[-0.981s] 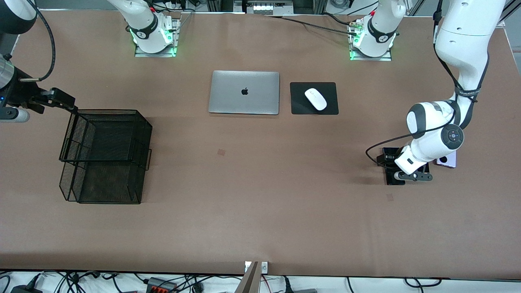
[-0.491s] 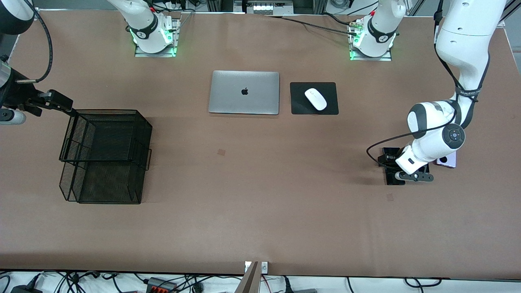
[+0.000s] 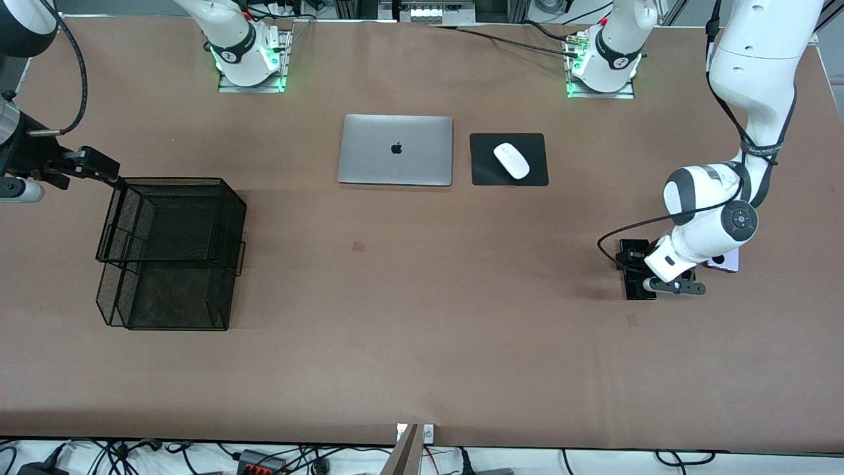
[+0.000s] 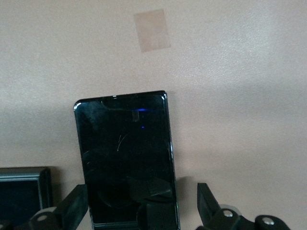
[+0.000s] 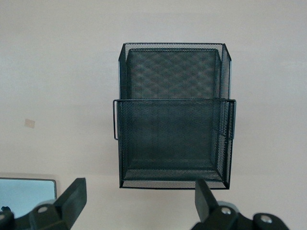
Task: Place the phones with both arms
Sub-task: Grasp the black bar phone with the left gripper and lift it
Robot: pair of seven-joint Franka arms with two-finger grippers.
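Note:
A long black phone [image 3: 637, 291] [image 4: 125, 158] lies flat toward the left arm's end of the table. My left gripper [image 3: 674, 287] [image 4: 139, 207] hovers low over it, open, with one finger on each side of its width and not touching. A small black phone [image 4: 21, 194] lies beside it, seen only at the edge of the left wrist view. Part of a lilac phone [image 3: 725, 262] shows from under the left arm. My right gripper [image 3: 99, 165] [image 5: 138, 199] is open and empty in the air by the black mesh basket [image 3: 171, 251] [image 5: 175, 120].
A closed silver laptop [image 3: 395, 150] and a white mouse [image 3: 512, 160] on a black pad [image 3: 484, 171] lie near the arm bases. A small tape patch [image 3: 632, 320] [image 4: 151, 29] marks the table just nearer the camera than the long phone.
The left arm has shifted slightly toward its end of the table, still over the long black phone. The right gripper has stayed where it was by the basket. Both grippers stay open.

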